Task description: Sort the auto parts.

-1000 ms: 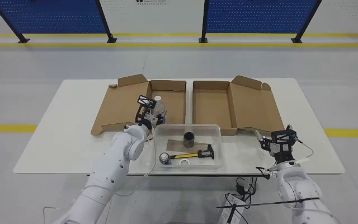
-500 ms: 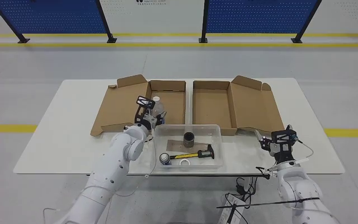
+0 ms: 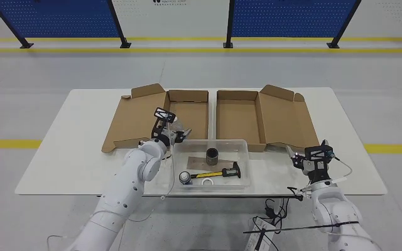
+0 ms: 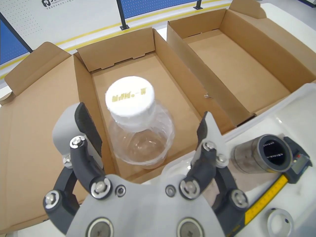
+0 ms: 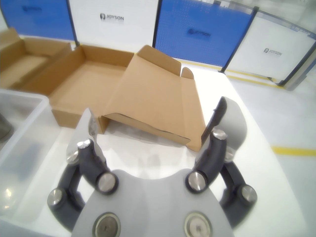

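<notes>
I judge that the sorting is only at its beginning. One thing is placed: the clear bottle [image 4: 140, 134] stands upright inside the left cardboard box [image 4: 116, 50], near its front wall and close to the clear bin [image 3: 210, 141]. The left gripper [image 4: 142, 111] hangs over the bottle with its fingers released, one on each side and not touching it.

Most of the work is left. In the bin lie the metal cylinder [image 4: 261, 154], the caliper [image 3: 220, 172], a white ring [image 4: 280, 220] and a small round part [image 3: 184, 177]. As far as it shows, no part has gone into the right cardboard box [image 3: 239, 119] yet. The right gripper [image 5: 155, 110] hangs over the desk [image 3: 63, 144] beside that box's flap, its fingers spread and grasping nothing.
</notes>
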You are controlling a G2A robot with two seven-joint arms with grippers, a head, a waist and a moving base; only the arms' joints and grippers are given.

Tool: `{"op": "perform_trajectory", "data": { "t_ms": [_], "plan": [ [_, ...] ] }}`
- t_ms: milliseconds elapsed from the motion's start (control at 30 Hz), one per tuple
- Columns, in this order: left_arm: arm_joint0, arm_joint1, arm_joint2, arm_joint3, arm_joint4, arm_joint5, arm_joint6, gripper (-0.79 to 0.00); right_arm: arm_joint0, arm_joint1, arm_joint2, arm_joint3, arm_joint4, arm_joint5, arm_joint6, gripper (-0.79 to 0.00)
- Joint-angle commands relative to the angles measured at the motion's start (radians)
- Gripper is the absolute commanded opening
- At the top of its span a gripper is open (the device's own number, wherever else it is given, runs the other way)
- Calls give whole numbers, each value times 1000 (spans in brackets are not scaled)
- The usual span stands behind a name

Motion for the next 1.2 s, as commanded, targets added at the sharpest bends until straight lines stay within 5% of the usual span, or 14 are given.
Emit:
{"op": "perform_trajectory", "data": {
  "t_ms": [0,567,900,1167],
  "plan": [
    [6,2,-9,-33,3,-6,-5,0,0,0,0,0,0,0,0,0],
    [115,29,-57,-392,-56,-236,-181,0,0,0,0,0,0,0,0,0],
    [107,19,53,-371,-202,-343,-293,0,0,0,0,0,0,0,0,0],
    [85,7,100,-303,-282,-258,-335,0,0,0,0,0,0,0,0,0]
  ]
}}
